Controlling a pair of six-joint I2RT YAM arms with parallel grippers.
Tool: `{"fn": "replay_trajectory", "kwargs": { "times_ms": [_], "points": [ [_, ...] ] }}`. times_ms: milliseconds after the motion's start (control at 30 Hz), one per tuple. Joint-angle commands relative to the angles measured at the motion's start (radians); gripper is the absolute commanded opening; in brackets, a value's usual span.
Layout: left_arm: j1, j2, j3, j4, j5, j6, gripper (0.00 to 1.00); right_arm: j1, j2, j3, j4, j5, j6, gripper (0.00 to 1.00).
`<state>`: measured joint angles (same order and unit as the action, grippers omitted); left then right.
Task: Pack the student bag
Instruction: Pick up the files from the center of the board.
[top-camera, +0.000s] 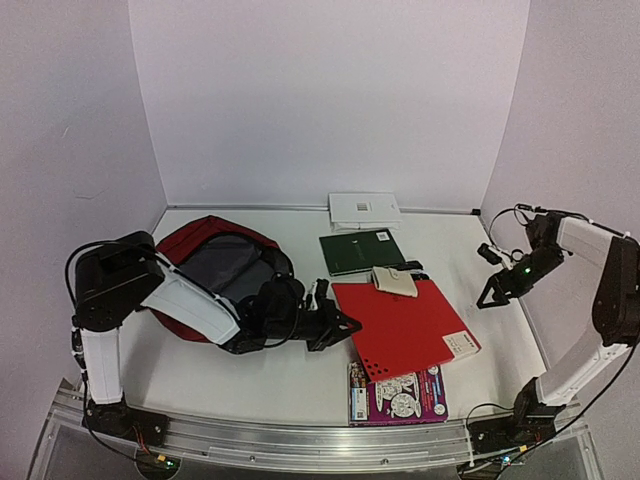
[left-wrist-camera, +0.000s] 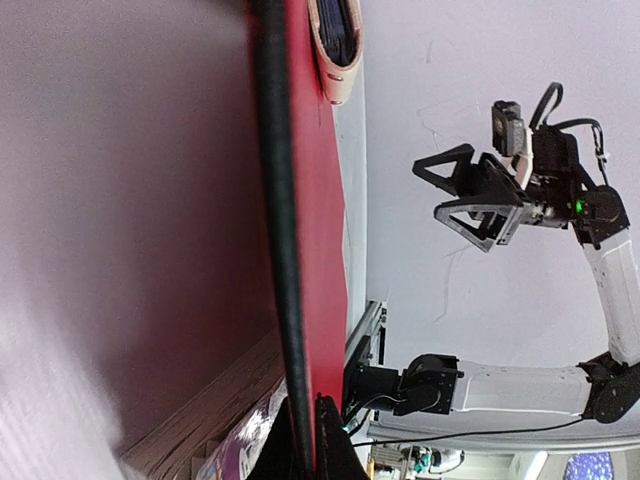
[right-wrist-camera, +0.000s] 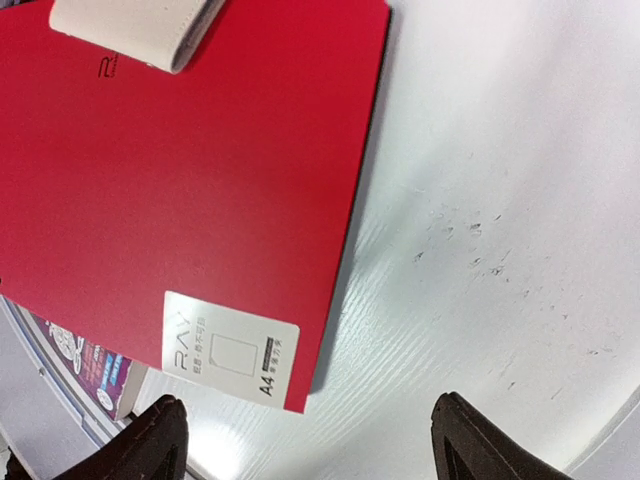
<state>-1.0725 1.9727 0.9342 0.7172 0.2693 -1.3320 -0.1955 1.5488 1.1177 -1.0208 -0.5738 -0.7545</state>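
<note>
Looking from above, you see the dark red soft fabric backpack (top-camera: 188, 242) lying on the left side of the table (top-camera: 250, 375), its mouth open onto grey lining (top-camera: 215, 268); you cannot make out any contents. Your left gripper (top-camera: 342, 323) is clamped on the left edge of the flat bright red folder (top-camera: 405, 325). Your right gripper (top-camera: 497, 297) hangs with jaws apart over the table, right of the folder.

We read "RAY" and "A4" on the white sticker (right-wrist-camera: 230, 348) at one corner of the red folder (right-wrist-camera: 180, 170). The small dark print at the folder's edge, beside the beige pouch (right-wrist-camera: 135, 28), is too small for us to read.
</note>
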Motion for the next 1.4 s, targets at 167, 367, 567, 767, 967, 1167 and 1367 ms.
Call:
{"fn": "replay_trajectory", "kwargs": {
  "times_ms": [167,367,567,767,967,1167,1367],
  "points": [
    [0.022,-0.422,-0.045,-0.378,-0.314,0.221,0.00,0.009,-0.040,0.127,-0.074,-0.138,0.028,0.86],
    [0.022,-0.587,-0.057,-0.511,-0.430,0.264,0.00,0.037,-0.060,0.187,-0.075,-0.250,0.090,0.88],
    [0.023,-0.616,0.057,-0.680,-0.413,0.414,0.00,0.140,-0.085,0.273,-0.049,-0.242,0.116,0.90],
    [0.022,-0.647,0.211,-0.930,-0.371,0.634,0.00,0.263,-0.086,0.399,-0.039,-0.206,0.041,0.94],
    [0.022,-0.608,0.372,-1.137,-0.299,0.844,0.00,0.381,-0.052,0.540,-0.022,-0.175,-0.018,0.97],
    [0.022,-0.507,0.575,-1.301,-0.220,1.046,0.00,0.444,-0.008,0.661,-0.048,-0.151,-0.097,0.98],
    [0.023,-0.358,0.769,-1.488,-0.124,1.265,0.00,0.494,0.064,0.771,-0.162,-0.191,-0.226,0.98]
  ]
}}
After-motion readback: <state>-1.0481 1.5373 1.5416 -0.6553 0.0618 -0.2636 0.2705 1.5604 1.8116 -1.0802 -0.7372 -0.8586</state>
